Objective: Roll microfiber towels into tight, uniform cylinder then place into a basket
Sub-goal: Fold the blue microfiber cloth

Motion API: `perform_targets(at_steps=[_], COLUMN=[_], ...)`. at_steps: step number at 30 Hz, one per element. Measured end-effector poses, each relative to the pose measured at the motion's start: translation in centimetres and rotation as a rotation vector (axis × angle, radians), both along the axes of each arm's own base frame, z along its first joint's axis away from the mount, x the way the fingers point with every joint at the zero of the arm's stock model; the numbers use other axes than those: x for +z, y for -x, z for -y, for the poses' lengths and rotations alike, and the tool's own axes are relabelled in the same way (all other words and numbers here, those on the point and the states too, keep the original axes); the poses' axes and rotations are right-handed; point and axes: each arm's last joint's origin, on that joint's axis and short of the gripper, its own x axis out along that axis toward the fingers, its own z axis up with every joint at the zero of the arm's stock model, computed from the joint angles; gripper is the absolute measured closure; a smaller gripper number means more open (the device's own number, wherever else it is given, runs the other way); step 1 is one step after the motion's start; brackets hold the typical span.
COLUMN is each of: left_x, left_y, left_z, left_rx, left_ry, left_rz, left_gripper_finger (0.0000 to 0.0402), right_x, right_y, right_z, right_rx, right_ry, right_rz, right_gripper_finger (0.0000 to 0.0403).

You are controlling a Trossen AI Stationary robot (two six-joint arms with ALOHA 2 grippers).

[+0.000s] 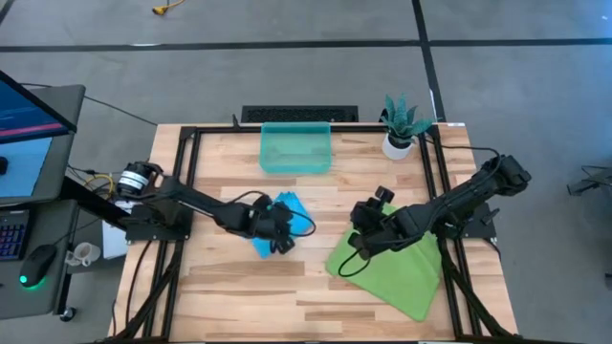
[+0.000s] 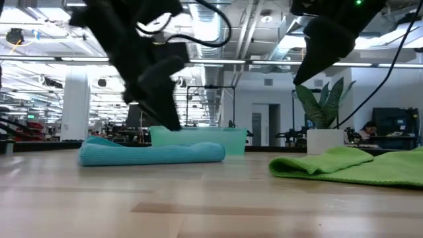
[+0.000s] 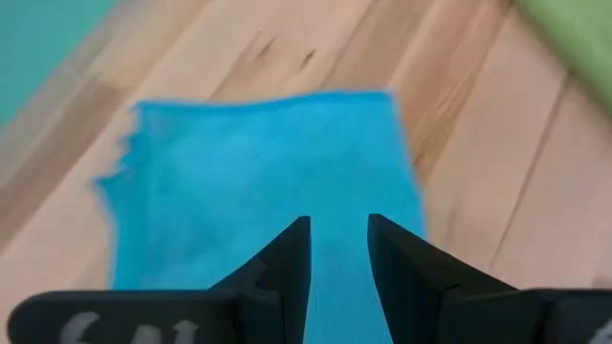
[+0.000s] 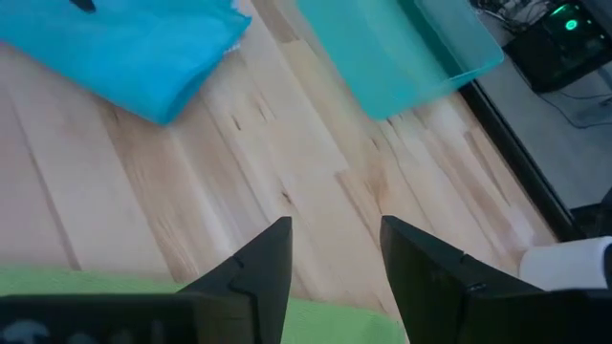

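On the near half of the wooden table (image 1: 239, 287): bare butcher-block planks run to the front edge; both arms work farther in.
Green towel: the lime-green towel (image 1: 397, 269) lies spread at the right front of the table, its inner edge folded into a soft ridge, as the low view shows (image 2: 317, 164).
Right gripper: the right gripper (image 1: 361, 250) hangs just over that towel's inner edge, clear of the cloth in the low view; its fingers (image 4: 263, 263) stand apart with bare wood showing in the gap, nothing between them.
Blue towel: the sky-blue towel (image 1: 287, 212) sits left of centre, well apart from the green one, bunched into a low, loose, flattened roll (image 2: 152, 153) rather than a tight cylinder; it rests on the table, outside the bin.
Left gripper: the left gripper (image 1: 282, 241) hangs just above the middle of the blue towel; its fingers (image 3: 287, 268) are parted by a narrow gap with blue cloth seen through it, and they do not pinch the fabric.
Basket: the translucent teal basket (image 1: 295, 148) stands at the back centre of the table, beyond both towels, with no towel in it.
Far corner: a white pot with a green plant (image 1: 402, 124) sits just right of the basket.
Off the table: a monitor (image 1: 24, 115) stands to the left.
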Motion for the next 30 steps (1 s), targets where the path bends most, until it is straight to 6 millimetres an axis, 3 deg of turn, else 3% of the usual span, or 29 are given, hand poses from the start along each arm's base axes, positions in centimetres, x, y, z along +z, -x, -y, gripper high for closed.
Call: perform_targets(at_steps=[6,19,26,30], left_x=[0.5,-2.7,-2.8,-2.2], left_y=[2.8,5.5,4.8,3.4], left_z=[1.5,1.4,1.9,3.1], left_rx=[0.105,0.226,0.352,0.160], left_ry=[-0.037,0.099,0.366,0.406], left_rz=[-0.102,-0.183,-0.088,0.029], left_gripper_finger=[0.0303,0.0303,0.0303,0.0303], right_x=[0.4,1.7,1.6,1.6], right_y=[-1.1,-4.1,-4.2,-4.2], right_z=[-0.3,2.0,2.2,2.2], right_rx=[-0.005,-0.004,0.012,0.012], right_ry=[-0.051,-0.058,-0.102,-0.103], right_rz=[0.122,0.305,0.289,0.288], right_gripper_finger=[0.0219,0.0222,0.0223,0.0225])
